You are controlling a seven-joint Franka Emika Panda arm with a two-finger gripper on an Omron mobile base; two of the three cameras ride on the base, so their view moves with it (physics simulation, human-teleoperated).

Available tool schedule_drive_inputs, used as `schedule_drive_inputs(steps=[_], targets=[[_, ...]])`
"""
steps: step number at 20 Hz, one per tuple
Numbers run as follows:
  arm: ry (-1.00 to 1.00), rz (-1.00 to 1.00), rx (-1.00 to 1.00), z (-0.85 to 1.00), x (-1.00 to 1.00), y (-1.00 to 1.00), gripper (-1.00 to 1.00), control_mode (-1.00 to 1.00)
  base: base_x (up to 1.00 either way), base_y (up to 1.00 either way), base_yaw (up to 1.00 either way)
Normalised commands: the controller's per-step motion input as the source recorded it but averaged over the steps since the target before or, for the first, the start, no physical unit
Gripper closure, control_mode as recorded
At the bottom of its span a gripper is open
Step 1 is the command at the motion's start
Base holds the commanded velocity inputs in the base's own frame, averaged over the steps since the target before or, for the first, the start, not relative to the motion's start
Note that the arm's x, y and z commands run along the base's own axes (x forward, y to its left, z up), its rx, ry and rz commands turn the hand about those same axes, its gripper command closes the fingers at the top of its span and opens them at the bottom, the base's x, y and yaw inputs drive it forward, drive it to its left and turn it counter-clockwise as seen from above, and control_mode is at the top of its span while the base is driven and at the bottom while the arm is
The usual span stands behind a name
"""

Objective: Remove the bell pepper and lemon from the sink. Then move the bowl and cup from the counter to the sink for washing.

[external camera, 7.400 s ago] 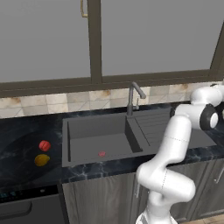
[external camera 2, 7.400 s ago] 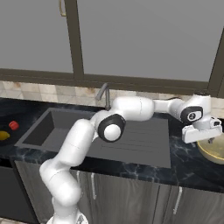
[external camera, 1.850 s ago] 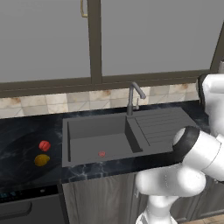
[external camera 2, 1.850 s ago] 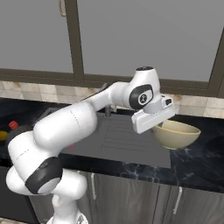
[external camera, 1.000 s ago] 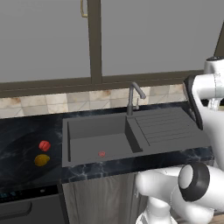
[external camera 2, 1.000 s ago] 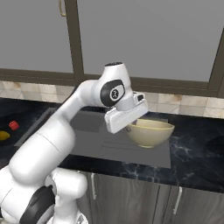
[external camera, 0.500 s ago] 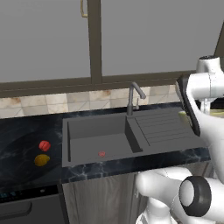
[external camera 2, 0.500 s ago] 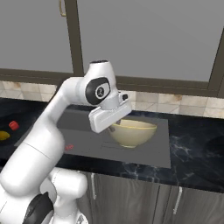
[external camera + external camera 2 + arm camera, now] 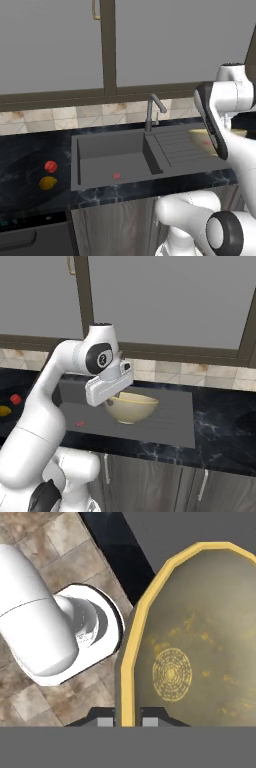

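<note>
While the hand (image 9: 116, 397) stays clamped on the rim of the bowl (image 9: 131, 407), the arm has swung further left than 0.5 s ago, so the bowl now hangs above the ribbed drainboard of the sink (image 9: 170, 425), close to the basin. Over in the left base view, the bell pepper (image 9: 50, 166) and lemon (image 9: 48, 183) lie unmoved on the black surface (image 9: 25, 172).

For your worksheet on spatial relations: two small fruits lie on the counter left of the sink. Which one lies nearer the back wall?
The red bell pepper. It lies farther back on the counter, while the yellow lemon sits closer to the front edge.
</note>
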Motion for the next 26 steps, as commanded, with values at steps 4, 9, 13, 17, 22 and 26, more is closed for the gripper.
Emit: schedule_drive_inputs(steps=[4,9,13,17,22,26], targets=[[0.00,0.07,0.09,0.04,-0.08,0.49,1.00,-1.00,0.00,0.00,0.00],[0.00,0.07,0.07,0.02,-0.07,0.50,1.00,-1.00,0.00,0.00,0.00],[0.00,0.06,0.06,0.02,-0.06,0.51,1.00,-1.00,0.00,0.00,0.00],[0.00,0.06,0.04,0.03,-0.03,0.52,1.00,-1.00,0.00,0.00,0.00],[0.00,0.06,0.05,0.01,0.00,0.48,1.00,-1.00,0.00,0.00,0.00],[0.00,0.06,0.06,0.00,0.07,0.44,1.00,-1.00,0.00,0.00,0.00]])
